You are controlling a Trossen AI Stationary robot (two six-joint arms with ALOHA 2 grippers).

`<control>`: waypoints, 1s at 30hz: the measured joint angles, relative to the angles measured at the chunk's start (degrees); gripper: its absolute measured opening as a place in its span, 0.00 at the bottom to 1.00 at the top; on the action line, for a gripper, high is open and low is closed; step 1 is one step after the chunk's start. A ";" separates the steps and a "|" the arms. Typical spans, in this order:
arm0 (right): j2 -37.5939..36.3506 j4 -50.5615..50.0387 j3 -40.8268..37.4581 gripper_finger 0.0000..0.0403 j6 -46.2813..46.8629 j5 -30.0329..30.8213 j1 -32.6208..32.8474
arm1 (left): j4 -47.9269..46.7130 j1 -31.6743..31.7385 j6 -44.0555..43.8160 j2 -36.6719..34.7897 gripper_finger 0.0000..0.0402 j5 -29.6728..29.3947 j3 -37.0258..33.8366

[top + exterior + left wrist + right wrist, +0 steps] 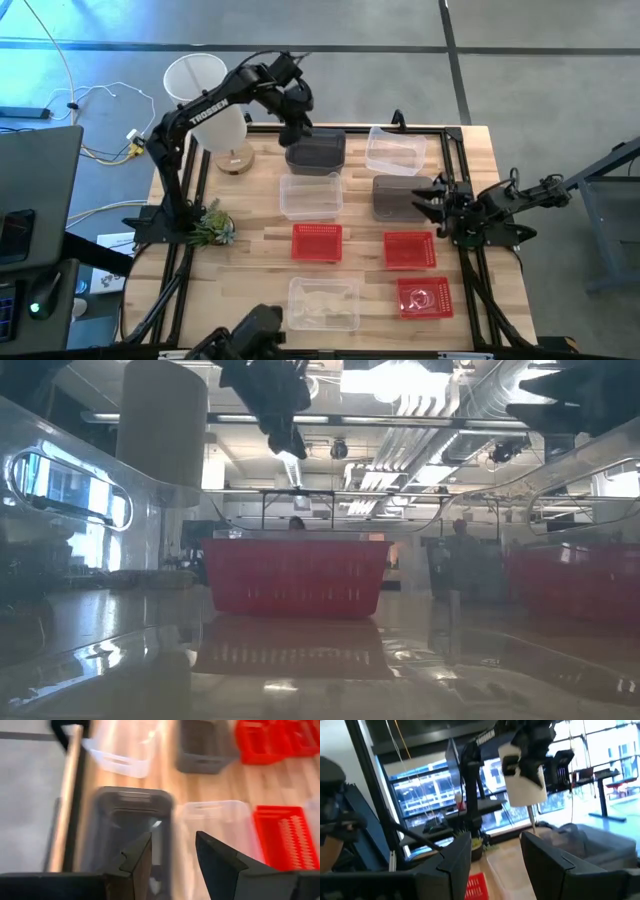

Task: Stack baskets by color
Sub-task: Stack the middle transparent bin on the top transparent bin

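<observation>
A dark grey basket (pixel 316 150) stands at the table's far middle, and my left gripper (pixel 297 128) hangs open above its left edge, holding nothing. In the left wrist view this basket (pixel 125 820) lies below my open fingers (pixel 172 837), beside a clear basket (pixel 220 820). A second grey basket (pixel 398 195) stands right of centre. Clear baskets (pixel 395 150) (pixel 310 195) (pixel 323 303) and red mesh baskets (pixel 317 242) (pixel 410 250) (pixel 424 297) stand singly on the wood. My right gripper (pixel 432 200) waits open at the right, its fingers (pixel 495 837) pointing slightly upward.
A tall white lamp (pixel 205 95) stands at the far left corner and a small green plant (pixel 210 225) at the left edge. Black frame rails (pixel 455 160) run along the table's sides. Bare wood shows between the basket rows.
</observation>
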 joint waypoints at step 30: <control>15.26 -3.56 16.21 0.40 -9.55 5.01 -0.01 | 17.90 -18.09 -17.76 -21.17 0.35 -16.09 -36.16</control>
